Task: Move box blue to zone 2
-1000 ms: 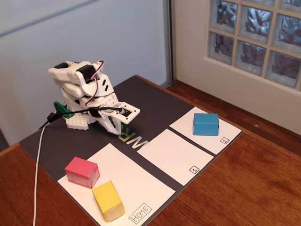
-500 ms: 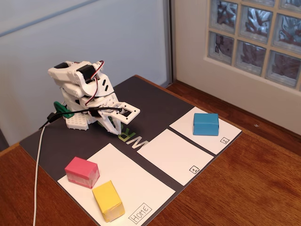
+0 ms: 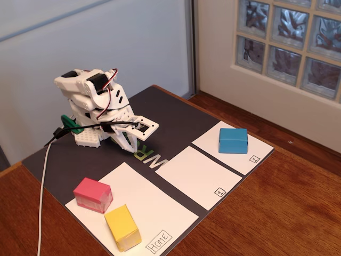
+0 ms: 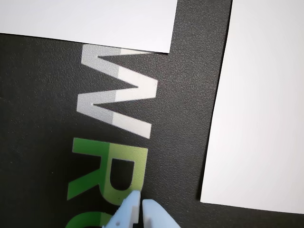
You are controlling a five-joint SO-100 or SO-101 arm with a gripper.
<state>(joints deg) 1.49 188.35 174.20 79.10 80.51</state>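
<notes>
The blue box [image 3: 233, 140] rests on the white zone 2 sheet [image 3: 250, 154], whose boxed "2" sits at its near right corner in the fixed view. The white arm is folded at the back left of the dark mat, and my gripper [image 3: 129, 146] points down at the mat's lettering, far from the box. In the wrist view my gripper [image 4: 140, 203] is shut, its pale fingertips together with nothing between them, just above the green letters. The blue box does not show in the wrist view.
A white sheet marked "1" [image 3: 197, 176] lies left of zone 2. The larger "Home" sheet [image 3: 154, 210] holds a pink block [image 3: 92, 194] and a yellow block [image 3: 123, 227]. A white cable [image 3: 42, 192] trails off the mat's left edge. A glass-block window stands beyond the wooden table.
</notes>
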